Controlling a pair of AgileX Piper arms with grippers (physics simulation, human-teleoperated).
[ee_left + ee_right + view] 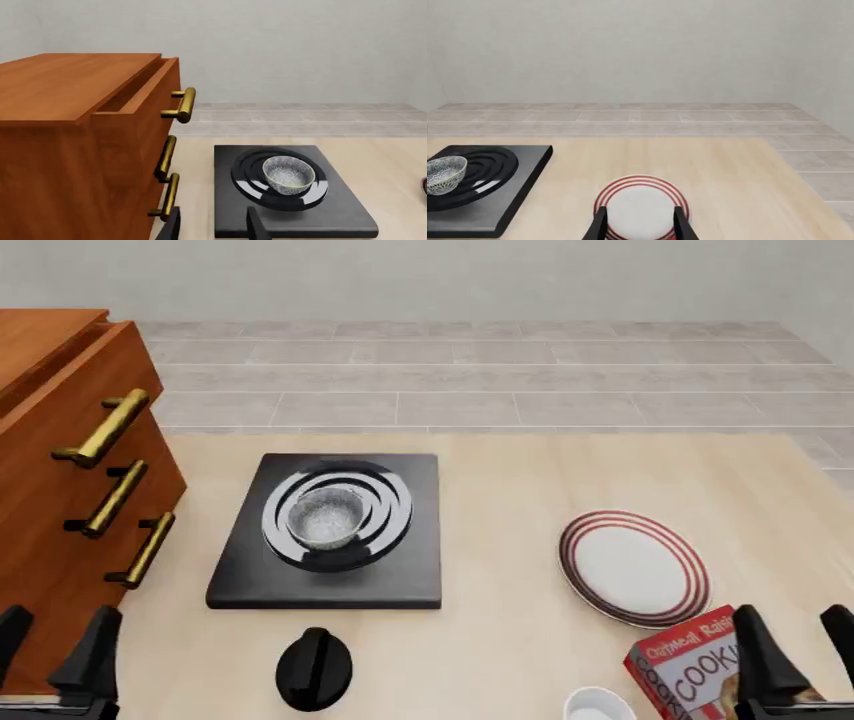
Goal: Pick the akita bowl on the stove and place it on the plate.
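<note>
Front view: the akita bowl (326,518) sits upright on the burner rings of the stove (400,575), well apart from the plate (633,567) lying to the stove's right, with a black knob (314,668) just in front of the stove, a wooden cabinet (54,500) to its left and a cookie box (687,672) and white bowl (597,706) beyond the plate's near edge; the left gripper (51,658) and right gripper (794,652) both hang with fingers spread, empty. Left wrist view: the left gripper (212,226) is parted near the stove (333,215), clear of the akita bowl (288,175) centred on it, the cabinet (73,150) alongside. Right wrist view: the right gripper (639,225) stands spread in front of the plate (639,187), with the stove (507,200) and akita bowl (444,174) off to one side.
</note>
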